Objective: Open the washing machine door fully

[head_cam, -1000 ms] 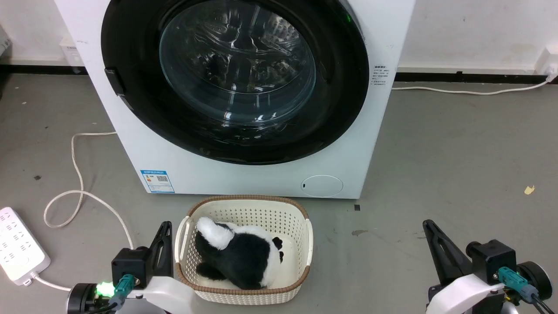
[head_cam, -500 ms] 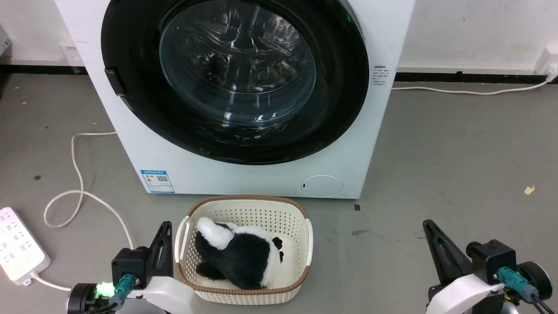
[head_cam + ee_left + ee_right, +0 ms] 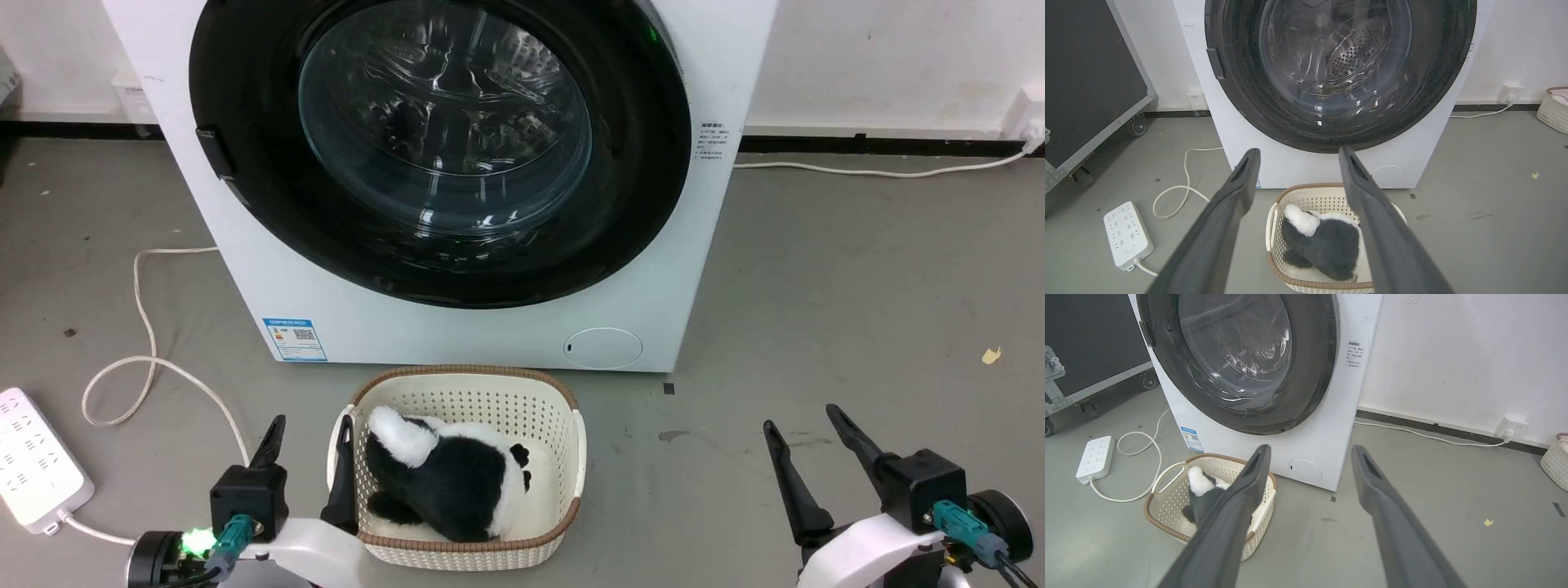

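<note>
The washing machine (image 3: 490,339) stands straight ahead, white, with a blue label (image 3: 295,338) and a small round flap (image 3: 602,348) low on its front. Its door (image 3: 645,188) lies shut flat against the front, showing a glossy black rim, a clear glass bowl (image 3: 445,114) and a small dark latch tab (image 3: 214,153) on the rim's left. My left gripper (image 3: 313,422) is open at the lower left, far below the door (image 3: 1437,94). My right gripper (image 3: 800,416) is open at the lower right over bare floor. Both hold nothing in the left wrist (image 3: 1298,152) and right wrist (image 3: 1311,448) views.
A cream basket (image 3: 457,392) with a black-and-white plush toy (image 3: 445,474) sits on the floor just before the machine, beside my left fingers. A white power strip (image 3: 37,469) and looped cable (image 3: 147,343) lie left. A wheeled black case (image 3: 1090,77) stands far left; another basket (image 3: 1553,108) far right.
Both grippers have gone from shut to open: each pair of fingers has spread apart. The door, basket and arms have stayed where they were.
</note>
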Available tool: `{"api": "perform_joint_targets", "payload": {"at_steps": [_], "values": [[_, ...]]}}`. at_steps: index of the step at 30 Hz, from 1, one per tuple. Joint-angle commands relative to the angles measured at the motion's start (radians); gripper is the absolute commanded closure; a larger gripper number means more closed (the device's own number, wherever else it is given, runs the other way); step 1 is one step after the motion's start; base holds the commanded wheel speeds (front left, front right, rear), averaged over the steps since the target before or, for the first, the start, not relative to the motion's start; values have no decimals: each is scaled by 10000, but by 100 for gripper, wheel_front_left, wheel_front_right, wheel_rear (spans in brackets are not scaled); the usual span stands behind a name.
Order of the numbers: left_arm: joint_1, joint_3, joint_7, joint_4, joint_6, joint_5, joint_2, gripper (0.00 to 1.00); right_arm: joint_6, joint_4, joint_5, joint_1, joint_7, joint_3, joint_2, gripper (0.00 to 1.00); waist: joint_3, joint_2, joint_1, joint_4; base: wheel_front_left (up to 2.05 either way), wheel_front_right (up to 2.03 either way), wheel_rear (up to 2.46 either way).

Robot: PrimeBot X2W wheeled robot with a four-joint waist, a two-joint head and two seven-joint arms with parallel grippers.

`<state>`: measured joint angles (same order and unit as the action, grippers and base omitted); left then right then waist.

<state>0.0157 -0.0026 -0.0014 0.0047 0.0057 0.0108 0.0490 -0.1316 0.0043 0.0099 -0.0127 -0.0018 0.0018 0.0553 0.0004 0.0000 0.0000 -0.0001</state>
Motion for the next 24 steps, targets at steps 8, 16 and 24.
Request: {"api": "perform_joint_targets", "payload": {"at_steps": [8, 16, 24], "values": [[-1, -117, -238, 50, 25, 17, 1, 0, 1, -18, 145, -49, -234, -30, -5, 0, 30, 0, 0, 25, 0, 0, 0], [-64, -219, -405, 49, 37, 21, 3, 0, 1, -101, 186, -7, -401, 9, 33, 0, 171, 0, 0, 134, 0, 0, 0], [-199, -298, -572, 13, 80, 63, 4, 0, 2, -223, 439, 342, -457, -2, 269, 0, 487, 0, 0, 304, 0, 0, 0]]}}
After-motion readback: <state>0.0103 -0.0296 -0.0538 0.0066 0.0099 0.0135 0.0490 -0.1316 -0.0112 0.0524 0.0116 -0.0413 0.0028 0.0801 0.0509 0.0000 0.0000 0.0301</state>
